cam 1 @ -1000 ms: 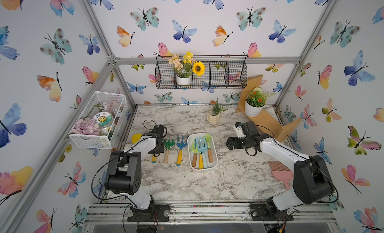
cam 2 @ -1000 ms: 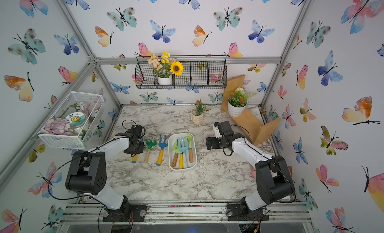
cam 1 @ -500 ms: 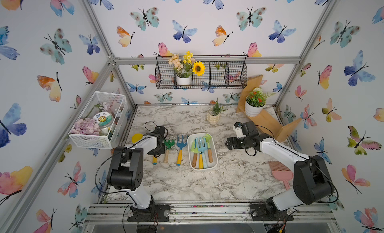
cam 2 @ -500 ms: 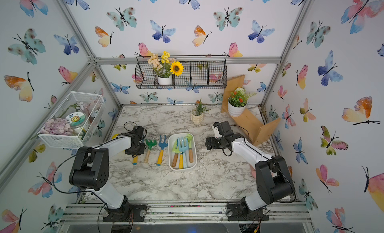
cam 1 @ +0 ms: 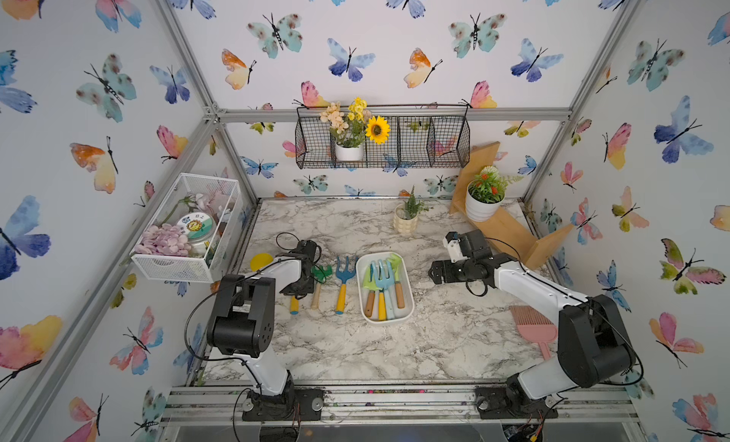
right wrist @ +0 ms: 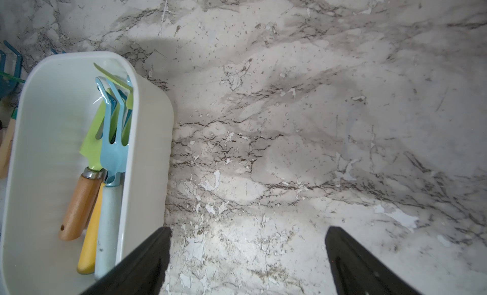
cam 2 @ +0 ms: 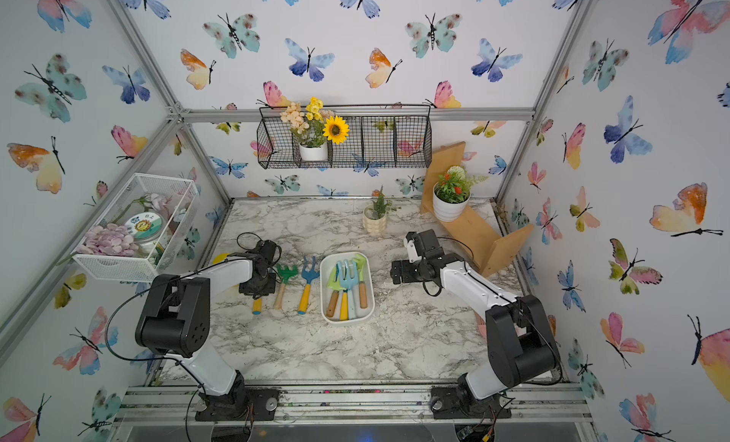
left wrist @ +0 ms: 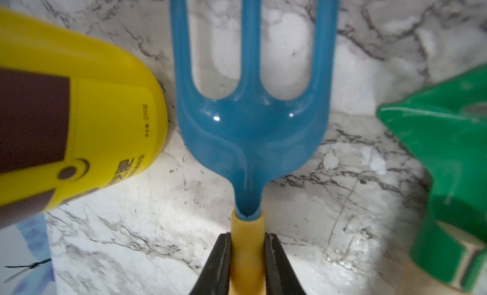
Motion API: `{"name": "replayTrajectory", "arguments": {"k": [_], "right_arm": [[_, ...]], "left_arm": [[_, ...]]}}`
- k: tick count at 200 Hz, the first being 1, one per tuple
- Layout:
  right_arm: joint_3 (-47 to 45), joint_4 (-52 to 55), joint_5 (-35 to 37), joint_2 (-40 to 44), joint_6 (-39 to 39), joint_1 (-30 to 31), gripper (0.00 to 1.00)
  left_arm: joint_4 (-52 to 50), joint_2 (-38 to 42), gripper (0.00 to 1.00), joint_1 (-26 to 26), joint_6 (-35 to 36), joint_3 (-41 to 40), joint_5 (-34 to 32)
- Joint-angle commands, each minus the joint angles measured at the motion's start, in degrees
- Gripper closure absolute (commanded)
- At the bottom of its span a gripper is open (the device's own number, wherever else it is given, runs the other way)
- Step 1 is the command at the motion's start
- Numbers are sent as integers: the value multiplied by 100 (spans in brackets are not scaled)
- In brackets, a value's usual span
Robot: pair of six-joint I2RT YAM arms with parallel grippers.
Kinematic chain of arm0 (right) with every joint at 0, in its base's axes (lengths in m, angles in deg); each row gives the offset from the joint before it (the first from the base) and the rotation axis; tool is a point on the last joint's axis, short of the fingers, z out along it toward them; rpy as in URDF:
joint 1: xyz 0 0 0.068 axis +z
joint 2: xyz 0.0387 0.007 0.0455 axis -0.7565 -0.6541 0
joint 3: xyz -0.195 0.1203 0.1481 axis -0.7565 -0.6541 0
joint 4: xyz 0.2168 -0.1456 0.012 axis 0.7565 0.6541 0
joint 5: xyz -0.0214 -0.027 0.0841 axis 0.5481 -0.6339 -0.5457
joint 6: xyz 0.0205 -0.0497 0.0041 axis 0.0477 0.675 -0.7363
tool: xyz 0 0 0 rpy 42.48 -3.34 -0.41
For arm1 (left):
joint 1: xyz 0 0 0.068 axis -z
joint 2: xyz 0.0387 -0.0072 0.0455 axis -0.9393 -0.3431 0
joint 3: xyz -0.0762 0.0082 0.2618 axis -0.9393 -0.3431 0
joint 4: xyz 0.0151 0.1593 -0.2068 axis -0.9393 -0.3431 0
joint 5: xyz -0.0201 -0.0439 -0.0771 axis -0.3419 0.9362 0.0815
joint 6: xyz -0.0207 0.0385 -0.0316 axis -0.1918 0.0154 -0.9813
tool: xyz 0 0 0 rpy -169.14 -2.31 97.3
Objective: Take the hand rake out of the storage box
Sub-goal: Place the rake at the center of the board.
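Observation:
My left gripper (left wrist: 247, 237) is shut on the yellow handle of a blue three-tined hand rake (left wrist: 250, 127) that lies on the marble table, outside the box. In both top views the gripper (cam 1: 302, 286) (cam 2: 258, 288) hides the rake's head and only the handle end (cam 1: 293, 306) shows. The storage box (cam 1: 385, 320) (cam 2: 347, 320) (right wrist: 147, 148), a white rounded tray, sits mid-table and holds several tools, among them a light-blue rake (right wrist: 113, 138) and a green trowel (cam 1: 370, 286). My right gripper (right wrist: 247, 230) (cam 1: 436, 272) stands open and empty just right of the box.
A green rake (cam 1: 319, 276) (left wrist: 448, 162) and a blue fork (cam 1: 344, 276) lie between the left gripper and the box. A yellow container (cam 1: 260, 260) (left wrist: 92, 109) sits close by at the left. A pink comb (cam 1: 531, 325), potted plants (cam 1: 407, 219) and a wooden shelf (cam 1: 501, 226) occupy the right and back.
The left gripper has sunk slightly toward the table with the rake. The right arm has not moved.

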Motion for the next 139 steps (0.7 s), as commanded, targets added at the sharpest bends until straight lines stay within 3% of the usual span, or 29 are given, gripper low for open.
{"name": "replayTrajectory", "arguments": {"k": [1,38,106,139], "right_arm": [[6,96,-103,122,-28,70,4],[93,185,-58,159,-72,160,4],[686,367,653,98,-591,1178,8],[810,311,866,-78,-942,1674,13]], "left_arm": [[-377,-57,67,30,-129,154,-207],[-807,135,59,172,-343,406,-379],[-766,1319,58,508,-1433,431,1481],[-680,1635,57,939,-1884,363,1681]]}}
